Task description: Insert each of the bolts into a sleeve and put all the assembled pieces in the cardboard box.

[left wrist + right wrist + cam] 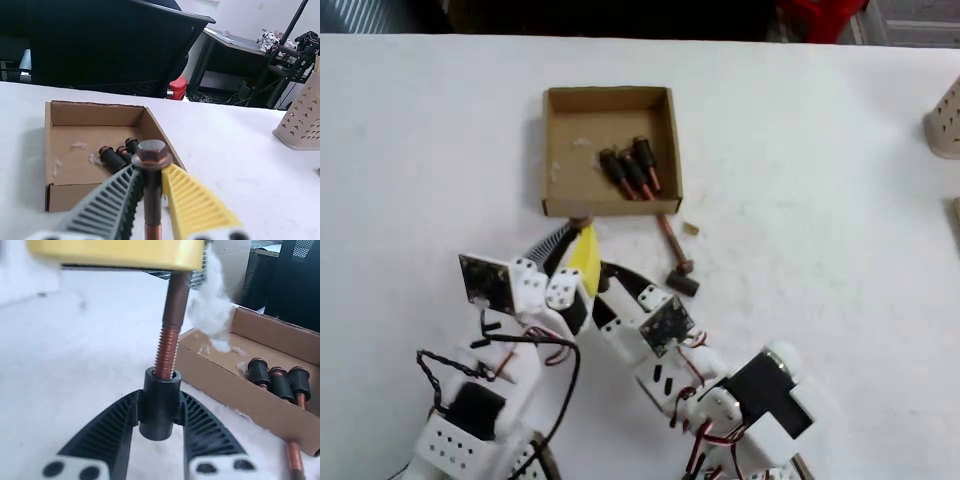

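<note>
My left gripper (150,172), with one grey and one yellow finger, is shut on a copper bolt (151,155) and holds it upright, hex head up, just in front of the cardboard box (560,100). Below it my right gripper (160,400), with black fingers, is shut on a black sleeve (160,407). The bolt's threaded end (167,350) stands in the sleeve's mouth. Three assembled pieces (630,170) lie in the box. Another bolt (668,240) lies on the table right of the grippers, with a black sleeve (683,285) at its head end.
A beige perforated holder (945,120) stands at the table's right edge. A small tan scrap (691,229) lies near the box's front right corner. White fluff (77,146) lies inside the box. Both arms crowd the front middle of the table.
</note>
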`<action>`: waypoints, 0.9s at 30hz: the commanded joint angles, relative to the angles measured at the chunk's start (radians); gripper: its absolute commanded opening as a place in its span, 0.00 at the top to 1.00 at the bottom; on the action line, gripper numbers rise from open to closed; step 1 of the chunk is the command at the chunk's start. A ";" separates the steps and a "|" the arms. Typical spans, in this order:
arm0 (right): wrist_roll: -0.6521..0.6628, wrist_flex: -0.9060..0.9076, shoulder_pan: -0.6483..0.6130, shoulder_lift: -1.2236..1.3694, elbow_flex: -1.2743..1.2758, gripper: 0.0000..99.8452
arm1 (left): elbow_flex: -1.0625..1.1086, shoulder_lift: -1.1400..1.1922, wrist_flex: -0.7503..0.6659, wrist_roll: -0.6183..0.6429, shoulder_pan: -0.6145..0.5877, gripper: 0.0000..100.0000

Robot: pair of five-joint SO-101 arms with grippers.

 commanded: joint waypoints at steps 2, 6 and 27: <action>0.003 -0.042 0.002 -0.005 0.006 0.98 | -0.003 0.105 -0.071 -0.026 0.019 0.98; 0.003 -0.044 0.002 -0.005 0.006 0.98 | -0.003 0.194 -0.103 -0.051 0.019 0.98; 0.003 -0.048 0.031 -0.007 0.006 0.98 | -0.002 0.245 0.031 -0.121 0.064 0.98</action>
